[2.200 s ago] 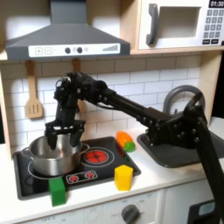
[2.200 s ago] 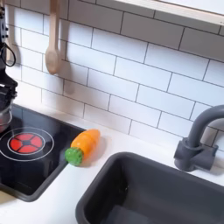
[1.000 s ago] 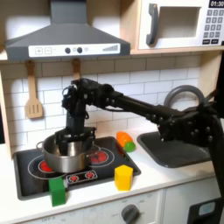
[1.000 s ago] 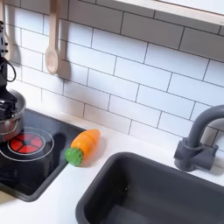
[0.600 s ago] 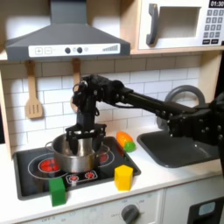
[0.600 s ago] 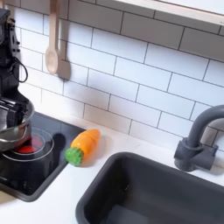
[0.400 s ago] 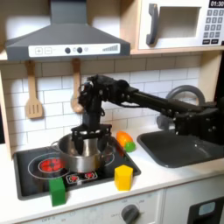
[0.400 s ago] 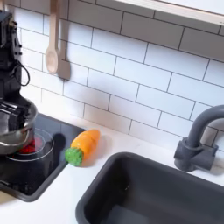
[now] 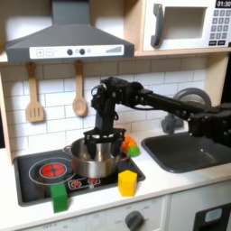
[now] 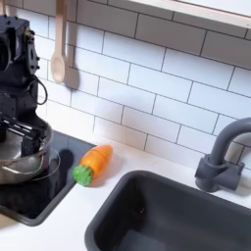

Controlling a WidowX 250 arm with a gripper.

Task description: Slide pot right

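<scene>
White tile backing a toy stove on the surface. Pot sitting over the stove's right burner, near its right edge, beside a carrot. Gripper reaching into the rim, fingers wide open. Sliding apparently nearly finished.

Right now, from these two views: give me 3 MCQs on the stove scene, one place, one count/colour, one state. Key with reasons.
1. Where is the pot in the first exterior view?
A. on the stovetop's right burner
B. in the sink
C. on the microwave

2. How many toy blocks stand at the stovetop's front edge?
A. one
B. two
C. four

3. Where is the gripper?
A. raised to the hood
B. over the sink
C. down at the pot's rim

Key: 1 A, the left burner lies bare. 2 B, the green block and the yellow block. 3 C, the fingers reach into the pot.
</scene>
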